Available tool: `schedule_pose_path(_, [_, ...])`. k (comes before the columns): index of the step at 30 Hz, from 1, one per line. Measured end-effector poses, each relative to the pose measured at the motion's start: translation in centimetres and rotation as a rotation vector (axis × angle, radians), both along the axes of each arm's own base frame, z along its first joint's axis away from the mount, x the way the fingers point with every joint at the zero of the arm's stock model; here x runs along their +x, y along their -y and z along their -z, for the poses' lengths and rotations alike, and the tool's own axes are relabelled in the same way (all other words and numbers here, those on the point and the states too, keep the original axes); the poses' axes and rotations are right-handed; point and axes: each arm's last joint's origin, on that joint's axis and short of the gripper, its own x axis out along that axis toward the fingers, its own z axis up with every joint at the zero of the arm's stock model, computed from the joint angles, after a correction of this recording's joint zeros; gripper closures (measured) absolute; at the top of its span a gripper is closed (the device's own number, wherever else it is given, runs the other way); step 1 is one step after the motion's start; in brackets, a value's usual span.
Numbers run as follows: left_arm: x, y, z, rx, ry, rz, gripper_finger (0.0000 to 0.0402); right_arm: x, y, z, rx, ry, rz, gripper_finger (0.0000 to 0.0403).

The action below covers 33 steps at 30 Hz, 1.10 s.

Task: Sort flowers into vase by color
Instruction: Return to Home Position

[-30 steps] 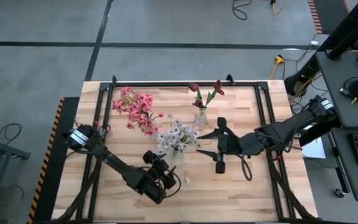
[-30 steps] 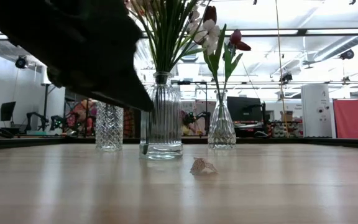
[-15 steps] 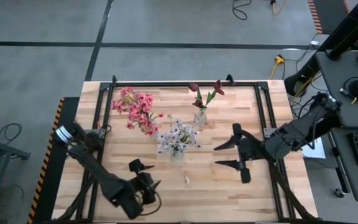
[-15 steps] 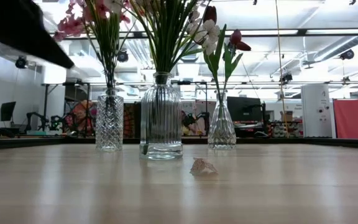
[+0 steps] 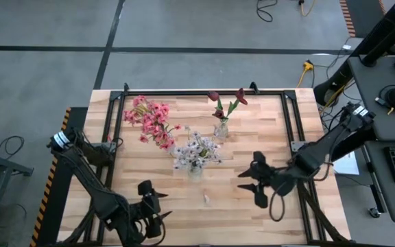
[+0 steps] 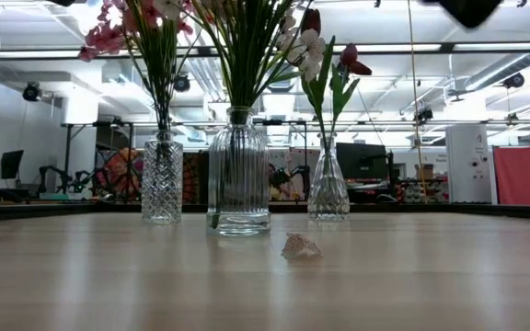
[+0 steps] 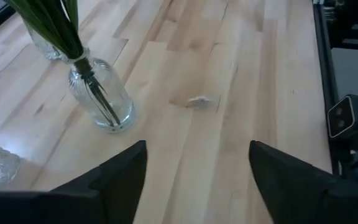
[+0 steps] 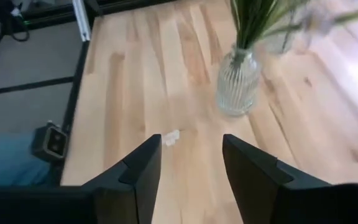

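Pink flowers (image 5: 151, 120), white flowers (image 5: 196, 149) and dark red blooms (image 5: 226, 103) each stand apart in the glass vases (image 6: 238, 175), so the sorting looks done to me, while the left gripper (image 5: 153, 203) and right gripper (image 5: 251, 180) hang spread and empty, clear of them.

Pink flowers (image 5: 151, 120), white flowers (image 5: 196, 149) and red flowers (image 5: 226, 103) stand in vases (image 5: 221, 130).

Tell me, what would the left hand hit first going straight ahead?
Likely the small fallen petal on the table, centred ahead of the open left hand; the white-flower vase sits off-line. Depth unclear.
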Motion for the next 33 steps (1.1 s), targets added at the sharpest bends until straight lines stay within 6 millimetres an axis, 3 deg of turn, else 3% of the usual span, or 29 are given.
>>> schedule_pose_path(6, [-0.2, -0.3, 1.0, 0.03, -0.021, -0.001, 0.0241, 1.2, -0.7, 5.9, 0.033, 0.088, 0.017, 0.0261])
schedule_pose_path(11, [-0.5, -0.7, 2.2, 0.056, -0.005, -0.015, 0.0364, 2.6, -0.8, 9.7, 0.036, 0.135, 0.053, 0.0287])
schedule_pose_path(13, [-0.5, -0.8, 2.8, 0.062, 0.033, -0.031, 0.0391, 3.4, -1.0, 10.8, 0.019, 0.143, 0.057, 0.0298])
schedule_pose_path(18, [-0.7, -1.2, 5.0, 0.033, 0.077, -0.04, 0.0385, 5.7, -1.4, 13.4, -0.054, 0.156, 0.043, 0.0327])
schedule_pose_path(25, [-0.8, -1.4, 7.5, -0.045, 0.182, 0.007, 0.04, 7.7, -1.4, 15.4, -0.144, 0.246, -0.004, 0.0358])
schedule_pose_path(30, [0.2, -0.8, 6.4, 0.006, 0.412, 0.342, 0.0401, 8.8, -1.8, 14.7, -0.195, 0.448, -0.18, 0.0368])
schedule_pose_path(33, [0.6, -2.0, 5.2, 0.07, 0.621, 0.637, 0.0401, 9.5, -0.9, 13.7, -0.23, 0.538, -0.28, 0.0371])
